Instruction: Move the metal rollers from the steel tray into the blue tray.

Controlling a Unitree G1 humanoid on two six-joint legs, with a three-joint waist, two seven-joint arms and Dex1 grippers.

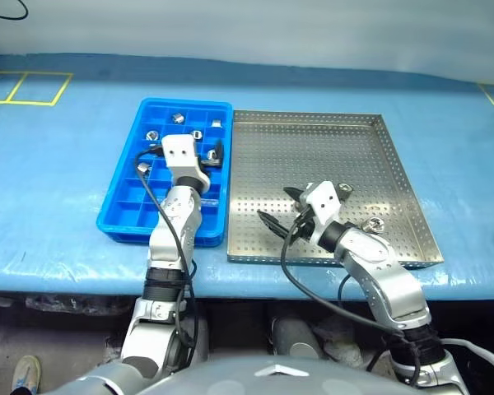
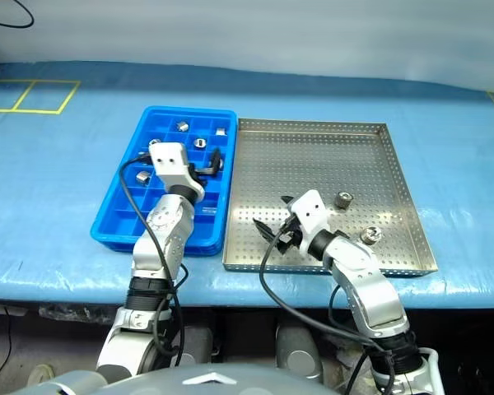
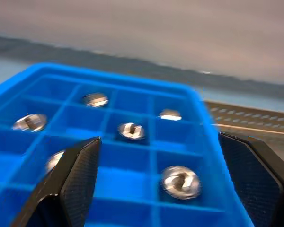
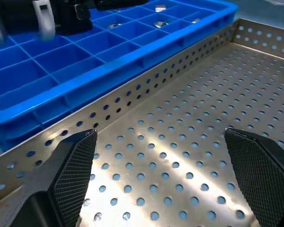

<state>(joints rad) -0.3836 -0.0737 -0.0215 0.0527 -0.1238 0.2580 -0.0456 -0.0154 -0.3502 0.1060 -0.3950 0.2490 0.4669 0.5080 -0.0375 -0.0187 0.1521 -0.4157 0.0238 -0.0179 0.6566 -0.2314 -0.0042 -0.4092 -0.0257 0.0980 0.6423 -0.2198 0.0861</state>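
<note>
Two trays sit side by side on the worktop point(image 1: 58, 164), touching along their long edges: the blue tray point(image 1: 119, 216) on the left and the steel tray point(image 1: 412, 206) on the right. Several rollers already lie in separate compartments of the blue tray, one far roller point(image 2: 182, 126) near its back edge and another roller point(image 3: 181, 182) just ahead of the left gripper in the wrist view. In the steel tray, two remain near the right front corner: one roller point(image 2: 342, 198) a little further back and one roller point(image 2: 370, 235) close to the front rim, well apart from the blue tray. The left gripper point(image 3: 168, 189) hovers over the right half of the blue tray, pointing away from the robot, its fingers point(image 3: 73, 179) spread wide with nothing between them. The right gripper point(image 1: 281, 207) hangs over the front part of the steel tray, angled toward the blue tray, its fingers point(image 4: 73, 170) also wide and empty (the perforated floor shows plainly between them). Both rollers in the steel tray lie to the right of that gripper, not touching it.
</note>
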